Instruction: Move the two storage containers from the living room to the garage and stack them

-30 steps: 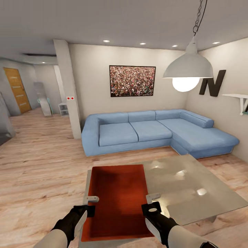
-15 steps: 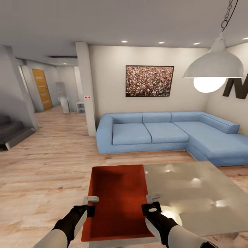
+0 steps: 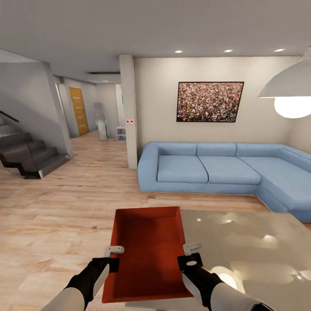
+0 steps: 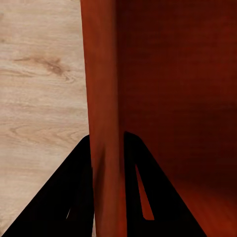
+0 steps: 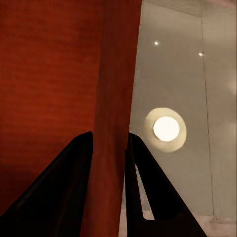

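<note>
Head view: one orange-red storage container (image 3: 147,252) sits low in the middle of the scene, lidless, its open top up. It is carried between both arms. The left claw (image 3: 114,249) grips its left wall, the right claw (image 3: 192,248) its right wall, each at the nearer half of the bin. The container's right part overlaps the left end of a glossy grey bench (image 3: 250,246), which shows ceiling-light reflections; whether the bin touches the bench, I cannot tell. Light wood plank floor (image 3: 56,216) spreads left and far. Far right stands a blue sectional sofa (image 3: 216,170), with a framed picture (image 3: 210,102) on the cream wall above it. A white pendant lamp (image 3: 290,93) hangs at upper right. Far left: a dark staircase (image 3: 28,153), a square pillar (image 3: 128,110), and a corridor ending in a wooden door (image 3: 78,111).

Left wrist view: both dark fingers (image 4: 74,197) straddle the container's thin wall (image 4: 104,98), clamped narrow on it. Bin interior on one side, wood floor on the other.

Right wrist view: fingers (image 5: 64,187) pinch the opposite wall (image 5: 116,98) the same way, narrow. Beside it lies the grey bench top with a round lamp reflection (image 5: 166,129).
</note>
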Controlling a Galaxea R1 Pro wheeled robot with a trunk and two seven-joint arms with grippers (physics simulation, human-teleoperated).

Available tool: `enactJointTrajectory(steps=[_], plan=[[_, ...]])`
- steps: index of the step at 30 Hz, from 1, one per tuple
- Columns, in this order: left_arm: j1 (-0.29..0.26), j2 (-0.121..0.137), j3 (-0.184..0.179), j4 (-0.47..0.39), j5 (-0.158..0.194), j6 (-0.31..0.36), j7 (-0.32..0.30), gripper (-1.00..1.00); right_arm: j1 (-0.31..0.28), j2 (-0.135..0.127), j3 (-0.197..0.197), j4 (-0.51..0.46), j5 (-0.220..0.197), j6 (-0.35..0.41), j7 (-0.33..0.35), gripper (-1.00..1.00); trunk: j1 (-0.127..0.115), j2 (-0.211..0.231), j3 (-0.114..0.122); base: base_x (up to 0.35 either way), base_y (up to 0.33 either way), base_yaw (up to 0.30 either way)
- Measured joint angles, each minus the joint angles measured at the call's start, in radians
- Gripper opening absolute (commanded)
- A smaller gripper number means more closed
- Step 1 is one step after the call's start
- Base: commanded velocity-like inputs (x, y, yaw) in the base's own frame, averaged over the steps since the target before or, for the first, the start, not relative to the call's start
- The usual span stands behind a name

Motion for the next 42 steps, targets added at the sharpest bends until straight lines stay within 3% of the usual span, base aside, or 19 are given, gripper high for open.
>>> enactJointTrajectory(steps=[42], plan=[[0.000,0.000,0.000,0.000,0.000,0.000,0.000,-1.00,0.000,0.000,0.000,0.000,0.000,0.000,0.000,-1.00,0.000,0.000,0.000,0.000,0.000,0.286]])
